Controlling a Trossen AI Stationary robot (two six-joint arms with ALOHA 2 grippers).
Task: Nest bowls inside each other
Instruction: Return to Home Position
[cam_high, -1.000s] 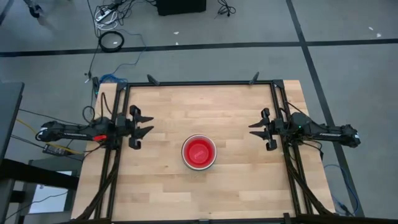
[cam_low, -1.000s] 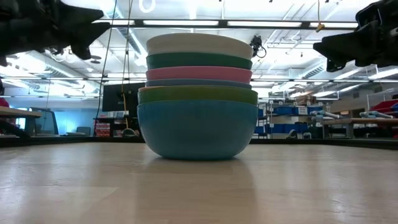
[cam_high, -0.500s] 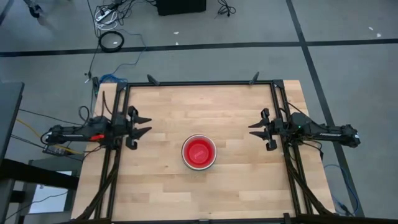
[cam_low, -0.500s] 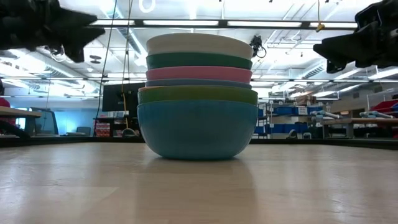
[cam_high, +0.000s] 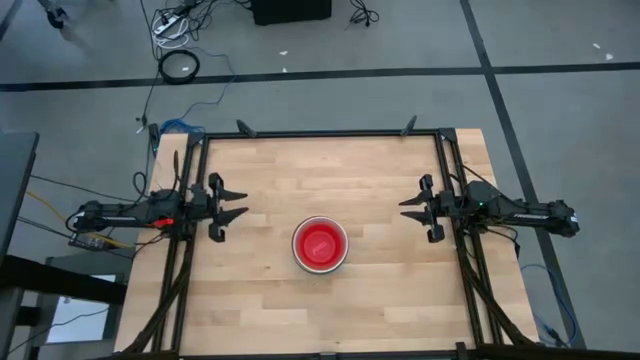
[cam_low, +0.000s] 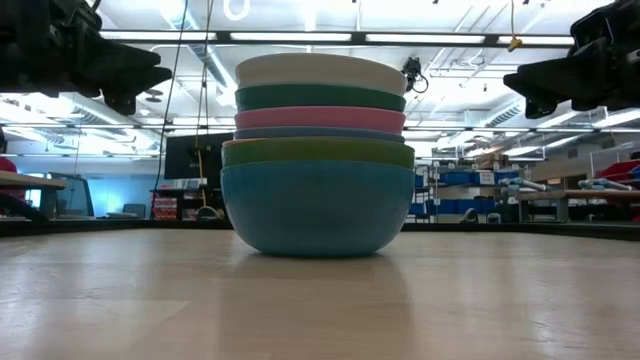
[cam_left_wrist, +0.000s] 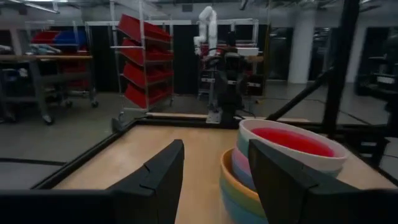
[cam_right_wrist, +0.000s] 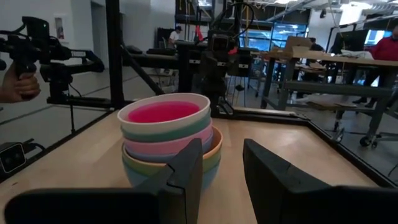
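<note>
1. The stack of bowls (cam_high: 320, 244) stands near the middle of the desk (cam_high: 300, 165), between the two arms and well apart from both.
2. Seen level across the desk, a blue bowl (cam_low: 317, 210) is at the bottom, resting on the wood. Above it come a sage green bowl (cam_low: 318, 152), a thin blue rim (cam_low: 320, 132), a pink bowl (cam_low: 320, 119), a teal green bowl (cam_low: 320, 97) and a white bowl (cam_low: 320, 72).
3. A red bowl (cam_right_wrist: 163, 112) sits inside the white one. From above, only its red inside and the white edge around it show.
4. The left tool (cam_high: 240, 201) hangs over the left side of the desk and points toward the stack. Its fingers are partly open and hold nothing.
5. The right tool (cam_high: 405, 209) hangs over the right side, facing the stack. It is also partly open and holds nothing.
</note>
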